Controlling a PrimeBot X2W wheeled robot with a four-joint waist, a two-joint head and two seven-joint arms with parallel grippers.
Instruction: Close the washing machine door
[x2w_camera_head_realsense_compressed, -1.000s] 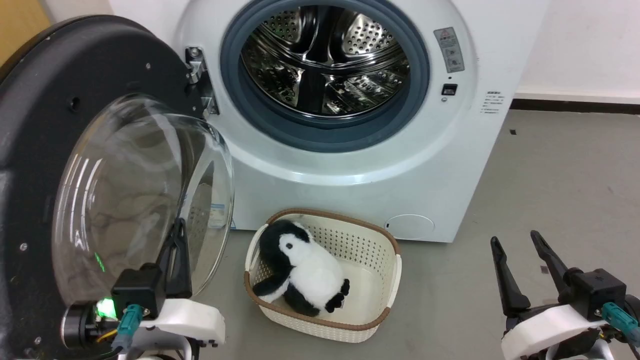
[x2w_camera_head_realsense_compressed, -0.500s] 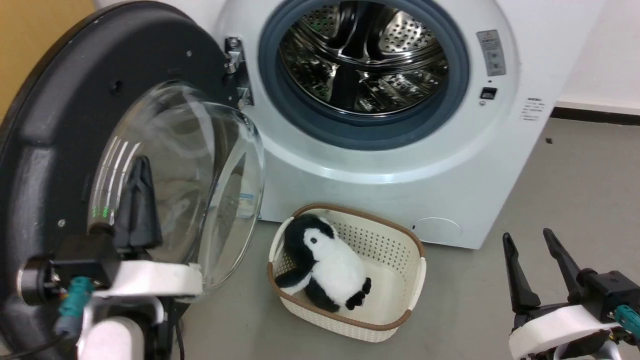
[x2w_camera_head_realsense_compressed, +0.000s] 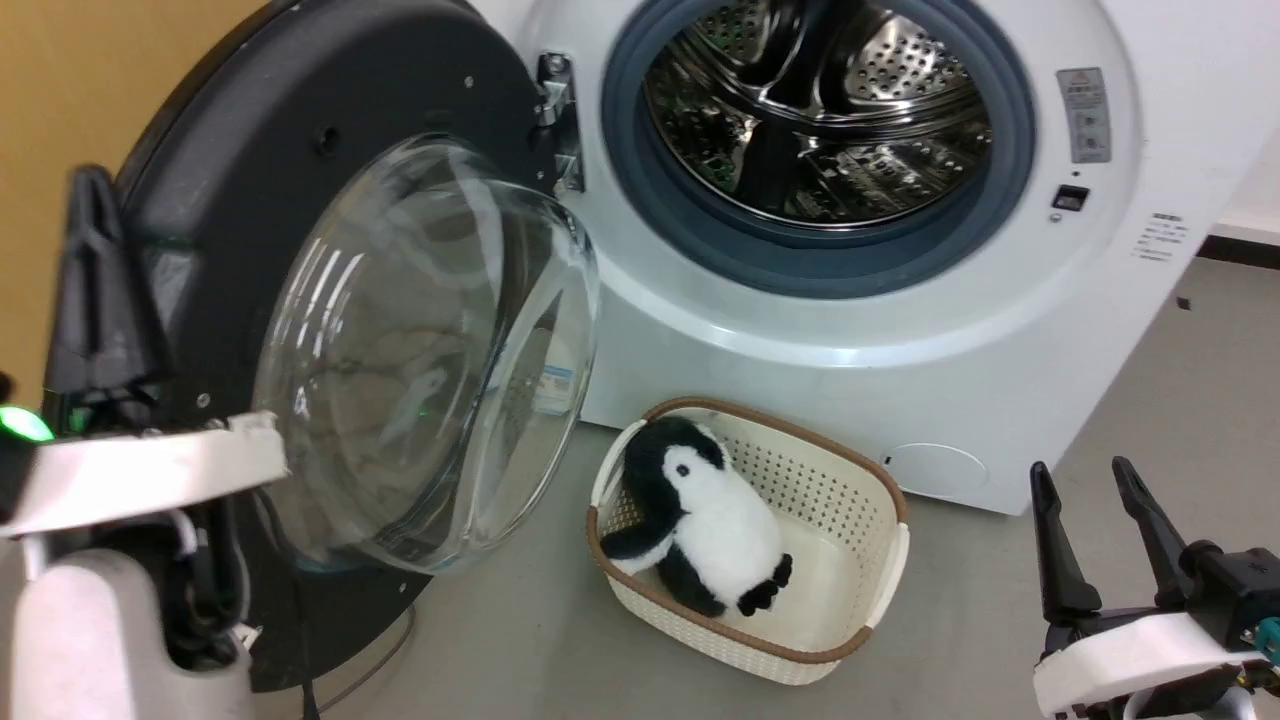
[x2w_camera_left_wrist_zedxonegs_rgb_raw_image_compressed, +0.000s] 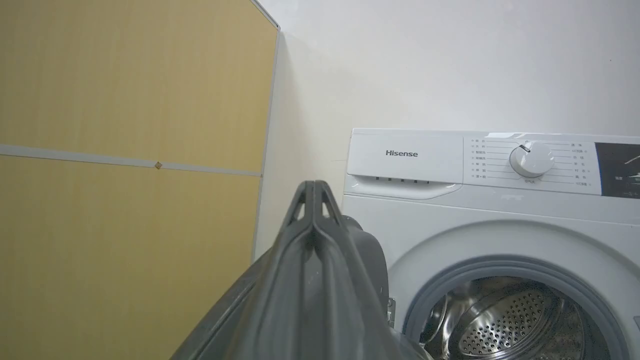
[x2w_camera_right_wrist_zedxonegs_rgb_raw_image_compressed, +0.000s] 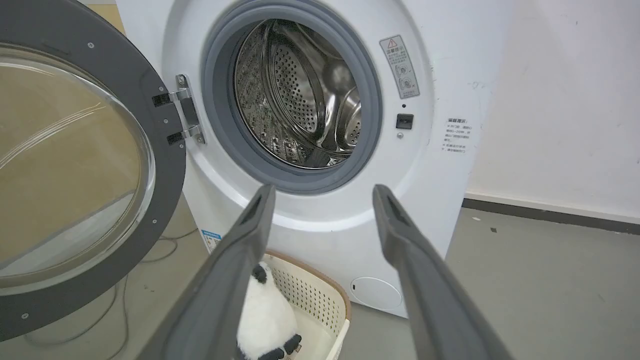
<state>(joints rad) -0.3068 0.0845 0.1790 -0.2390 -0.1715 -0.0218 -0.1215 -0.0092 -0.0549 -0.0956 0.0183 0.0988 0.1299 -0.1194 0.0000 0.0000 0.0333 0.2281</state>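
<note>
Against the white wall, on the grey floor (x2w_camera_head_realsense_compressed: 1150, 380), the washing machine (x2w_camera_head_realsense_compressed: 800, 330) stands with its steel drum (x2w_camera_head_realsense_compressed: 830, 110) bare. The washing machine door (x2w_camera_head_realsense_compressed: 250, 150) is swung wide open to the machine's left on its hinge (x2w_camera_head_realsense_compressed: 555, 120), and its glass bowl (x2w_camera_head_realsense_compressed: 420, 350) bulges toward the robot. The door looks heavy and stiff and will turn only about that hinge. Its glossy black rim is likely slippery and the glass best left alone, so a flat push on the rim's far edge, opposite the hinge, seems the surest hold. Just in front of the machine sits a cream basket (x2w_camera_head_realsense_compressed: 880, 560) with a plush penguin (x2w_camera_head_realsense_compressed: 710, 510) in it, near the door's swing and perhaps a snag. The left pincer (x2w_camera_left_wrist_zedxonegs_rgb_raw_image_compressed: 313, 186) has its fingers pressed together on nothing and is raised beside the door's outer edge; whether it touches I cannot tell. The right pincer (x2w_camera_head_realsense_compressed: 1082, 468) stands spread and empty, low, well apart from the door. The left wrist view gives the control panel (x2w_camera_left_wrist_zedxonegs_rgb_raw_image_compressed: 405, 160) and dial (x2w_camera_left_wrist_zedxonegs_rgb_raw_image_compressed: 531, 159), which the head view crops. The right wrist view gives the hinge brackets plainly
</note>
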